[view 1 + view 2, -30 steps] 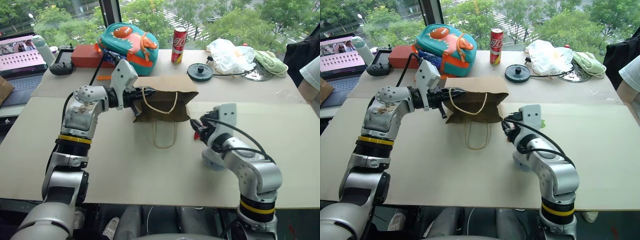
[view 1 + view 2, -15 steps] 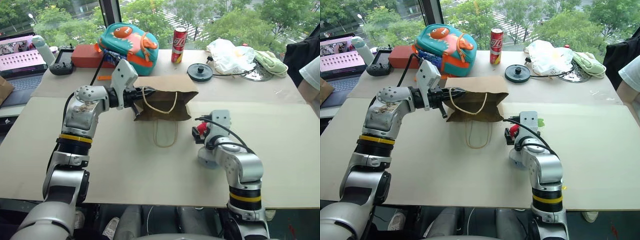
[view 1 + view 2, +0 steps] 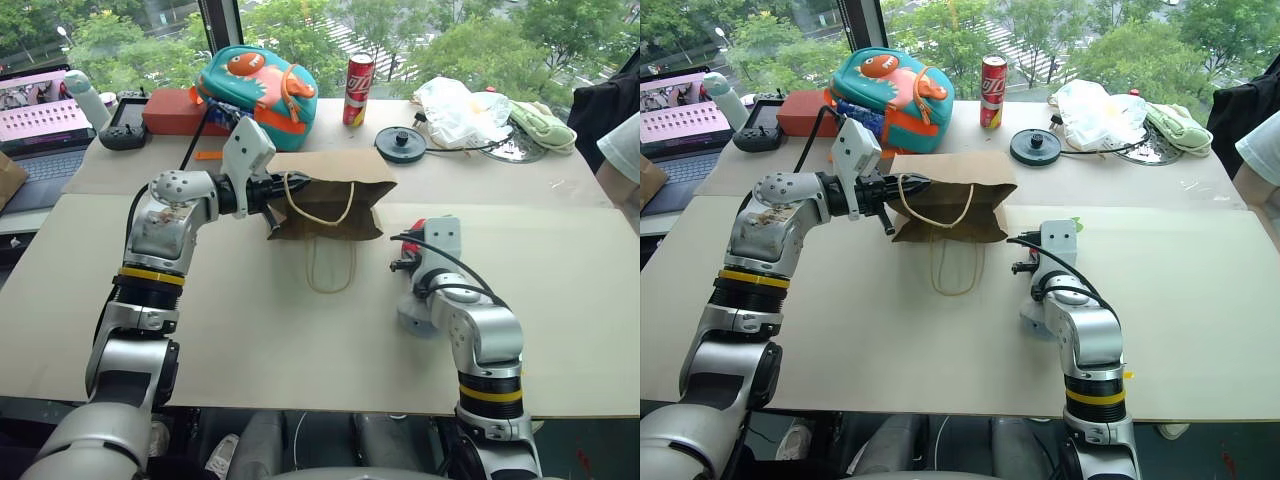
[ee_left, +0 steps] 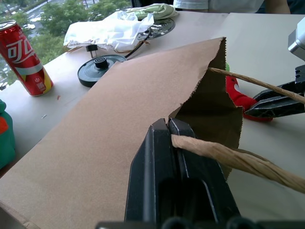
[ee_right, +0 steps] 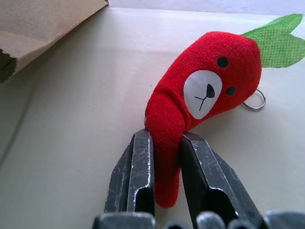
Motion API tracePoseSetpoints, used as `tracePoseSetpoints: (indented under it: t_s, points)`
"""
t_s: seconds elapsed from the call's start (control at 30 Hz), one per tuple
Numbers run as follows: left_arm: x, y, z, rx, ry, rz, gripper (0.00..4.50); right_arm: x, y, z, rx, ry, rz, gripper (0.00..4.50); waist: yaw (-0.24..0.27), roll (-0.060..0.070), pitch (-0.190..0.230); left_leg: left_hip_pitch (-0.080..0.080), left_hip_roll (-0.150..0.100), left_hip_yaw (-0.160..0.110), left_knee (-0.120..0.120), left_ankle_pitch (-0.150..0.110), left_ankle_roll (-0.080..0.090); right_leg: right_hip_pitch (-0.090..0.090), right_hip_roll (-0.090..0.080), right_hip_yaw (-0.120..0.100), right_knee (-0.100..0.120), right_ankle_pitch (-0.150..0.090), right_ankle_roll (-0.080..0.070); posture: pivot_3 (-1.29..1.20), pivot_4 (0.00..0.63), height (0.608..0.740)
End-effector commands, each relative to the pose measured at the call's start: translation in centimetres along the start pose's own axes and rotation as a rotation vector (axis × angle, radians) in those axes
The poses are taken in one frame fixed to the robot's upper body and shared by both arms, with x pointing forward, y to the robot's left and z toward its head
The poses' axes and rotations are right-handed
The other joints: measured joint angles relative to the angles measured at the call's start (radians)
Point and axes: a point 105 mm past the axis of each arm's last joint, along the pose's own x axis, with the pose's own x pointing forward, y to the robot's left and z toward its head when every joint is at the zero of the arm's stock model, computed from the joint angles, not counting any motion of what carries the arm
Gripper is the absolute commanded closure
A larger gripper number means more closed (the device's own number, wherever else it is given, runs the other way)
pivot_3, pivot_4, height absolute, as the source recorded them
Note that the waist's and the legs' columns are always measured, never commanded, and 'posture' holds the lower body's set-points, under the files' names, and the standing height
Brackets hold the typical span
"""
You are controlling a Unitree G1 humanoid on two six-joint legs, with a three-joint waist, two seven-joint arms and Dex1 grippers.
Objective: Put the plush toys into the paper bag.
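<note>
Red chili toy [image 5: 200, 90] lying on the table [image 3: 250, 330], just right of the paper bag [image 3: 330, 195]. Right pincer [image 5: 166, 171] now pinching its thin tail end; half a second ago, spread around it. So: grabbed, ready to lift and carry into the bag, probably. Left pincer [image 4: 169, 143] pressed together on the bag's edge by 1 cord handle [image 4: 224, 157], holding the mouth open toward the toy. Grey-blue toy [image 3: 412, 318] mostly hidden under the right arm. Inside of the bag dark, hard to see. Green tip [image 5: 276, 40] cut off at the edge.
</note>
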Motion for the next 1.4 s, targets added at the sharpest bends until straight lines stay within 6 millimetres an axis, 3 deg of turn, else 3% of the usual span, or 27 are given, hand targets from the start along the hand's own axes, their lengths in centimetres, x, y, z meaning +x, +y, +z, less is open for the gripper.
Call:
tracePoseSetpoints:
  t_s: [0.03, 0.33, 0.47, 0.63, 0.7, 0.83, 1.03, 1.27, 1.4]
  points:
    - [-0.1, 0.5, 2.0, 0.048, -0.055, 0.015, 4.50, -0.8, -0.9, 2.5, 0.024, -0.105, -0.027, 3.44, 0.000, 0.000, 0.000, 0.000, 0.000, 0.000, 0.000, 0.000, 0.000, 0.000, 0.000, 0.000, 0.000, 0.000, 0.000, 0.00, 0.150, 0.739]
    - [-0.1, 0.7, 1.9, 0.019, -0.061, 0.024, 4.50, -4.1, -2.6, 6.9, 0.004, -0.262, 0.000, 3.44, 0.001, 0.000, 0.000, 0.000, 0.000, 0.000, 0.000, 0.000, 0.000, 0.000, 0.000, 0.000, 0.000, 0.000, 0.000, 0.00, 0.150, 0.739]
    - [0.0, 0.8, 2.1, 0.002, -0.070, 0.028, 4.50, -6.6, -1.1, 8.6, 0.004, -0.329, 0.186, 3.44, 0.001, 0.000, 0.000, -0.001, 0.000, 0.000, -0.001, 0.000, 0.000, 0.000, 0.000, 0.000, 0.000, 0.000, 0.000, 0.00, 0.150, 0.739]
    - [0.0, 0.9, 2.1, 0.003, -0.069, 0.028, 4.50, -10.4, 2.5, 7.0, -0.080, -0.250, 0.523, 3.44, 0.000, 0.000, 0.000, -0.001, 0.000, -0.001, 0.000, 0.000, 0.000, 0.000, 0.000, 0.000, -0.001, 0.000, 0.000, 0.00, 0.150, 0.739]
    - [0.0, 0.9, 2.1, 0.003, -0.069, 0.027, 4.50, -11.1, 3.3, 5.9, -0.092, -0.189, 0.593, 3.44, 0.000, 0.000, 0.000, -0.001, 0.000, -0.001, 0.000, 0.000, 0.000, 0.000, 0.000, -0.001, -0.001, 0.000, 0.000, 0.00, 0.150, 0.739]
    - [0.1, 0.8, 2.2, 0.002, -0.071, 0.026, 4.50, -13.0, 6.7, 4.3, -0.135, -0.145, 0.775, 3.44, 0.000, 0.000, 0.000, -0.001, 0.000, -0.001, 0.000, 0.000, 0.000, 0.000, 0.000, -0.001, -0.001, 0.000, 0.000, 0.00, 0.150, 0.739]
    - [0.2, 0.6, 2.4, 0.003, -0.076, 0.018, 4.50, -10.9, 9.1, 4.1, -0.116, -0.092, 0.775, 3.44, 0.000, 0.000, 0.000, 0.000, 0.000, 0.000, 0.000, 0.000, 0.000, 0.000, 0.000, -0.001, -0.001, 0.000, 0.000, 0.00, 0.150, 0.739]
    - [0.4, 0.4, 2.6, 0.006, -0.081, 0.007, 4.50, -5.3, 8.7, 6.5, -0.057, -0.129, 0.593, 3.44, 0.000, 0.000, 0.000, 0.000, 0.000, 0.000, 0.000, 0.000, 0.000, -0.001, 0.000, -0.001, 0.000, 0.000, 0.000, 0.00, 0.150, 0.739]
    - [0.4, 0.2, 2.6, 0.008, -0.080, 0.000, 4.50, -3.1, 9.1, 7.6, -0.036, -0.146, 0.563, 3.44, 0.001, 0.000, 0.000, -0.002, 0.000, 0.000, -0.001, 0.000, 0.000, -0.002, 0.000, -0.001, 0.000, 0.000, 0.000, 0.00, 0.150, 0.739]
